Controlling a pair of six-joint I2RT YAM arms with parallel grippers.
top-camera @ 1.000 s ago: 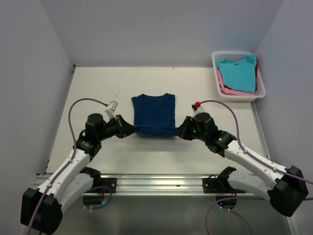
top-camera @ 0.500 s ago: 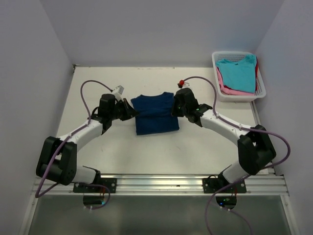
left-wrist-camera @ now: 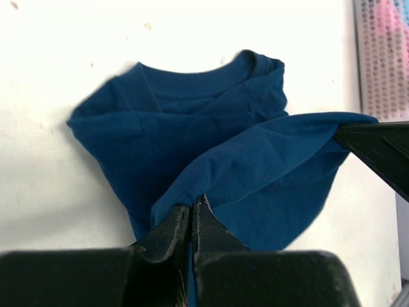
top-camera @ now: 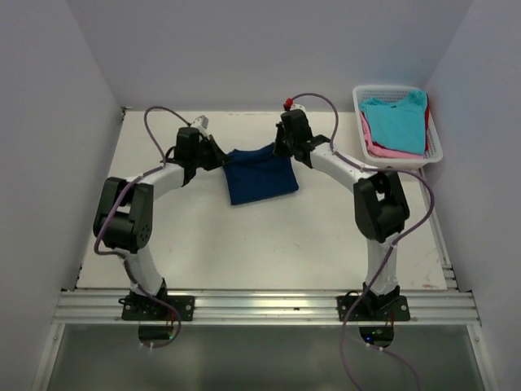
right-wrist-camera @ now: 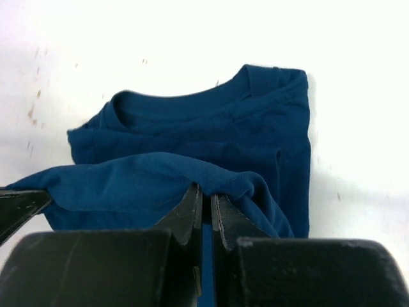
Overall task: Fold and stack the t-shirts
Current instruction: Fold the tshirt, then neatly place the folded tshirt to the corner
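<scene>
The navy blue t-shirt (top-camera: 259, 173) lies on the table's far middle, half folded, print hidden. My left gripper (top-camera: 221, 156) is shut on its left bottom corner, and my right gripper (top-camera: 277, 148) is shut on its right bottom corner. Both hold the hem raised over the collar end. In the left wrist view the left gripper (left-wrist-camera: 192, 206) pinches the cloth above the shirt (left-wrist-camera: 192, 134), with the right gripper at the frame's right edge. In the right wrist view the right gripper (right-wrist-camera: 206, 192) pinches the fold over the shirt's collar (right-wrist-camera: 185, 105). More t-shirts, turquoise (top-camera: 395, 122) over pink and red, lie in the basket.
A white lattice basket (top-camera: 399, 163) stands at the table's far right corner. The white table (top-camera: 269, 244) is bounded by grey walls left, right and behind. The arm bases sit on a metal rail (top-camera: 260, 305) at the near edge.
Both grippers have carried the shirt's bottom hem from the near side up and away toward the collar, folding the shirt over itself. Both arms have stretched out to the far side.
</scene>
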